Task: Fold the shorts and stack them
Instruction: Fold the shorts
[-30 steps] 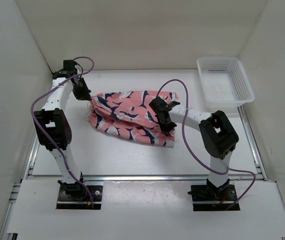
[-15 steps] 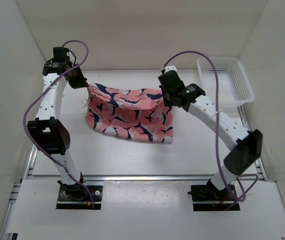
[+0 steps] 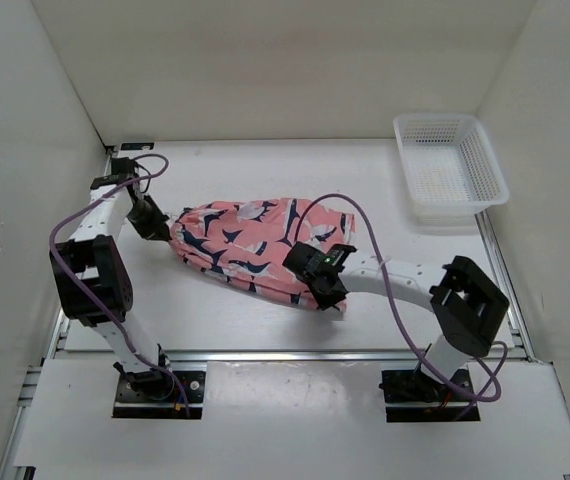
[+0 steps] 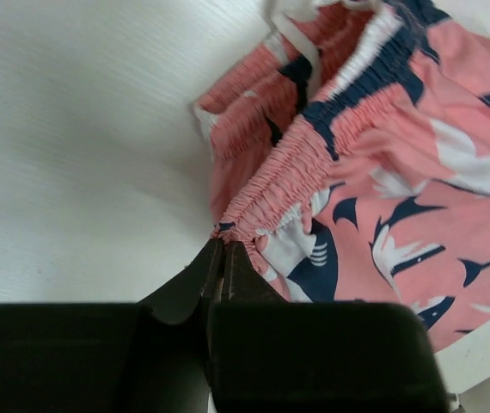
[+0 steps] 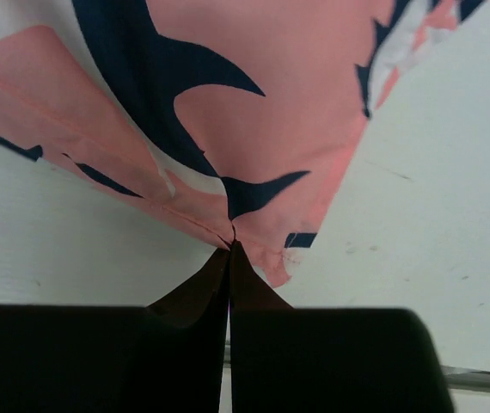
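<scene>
Top external: the coral-pink, shark-printed shorts are seen doubled over, the waistband clamped at nine o'clock by the left gripper and the hem at five o'clock by the right gripper.

The shorts you held were soft, matt cloth. Just beyond your left gripper the waistband was puckered into fine elastic ribs, with a flat white woven drawstring further off. At your right gripper the hem looked thin and smooth. Both grippers were black, dull and plastic-looking at the tips. The worktop beside them was white and matt, with a faint streaky grain. Well away from either gripper, the basket was white plastic mesh.
</scene>
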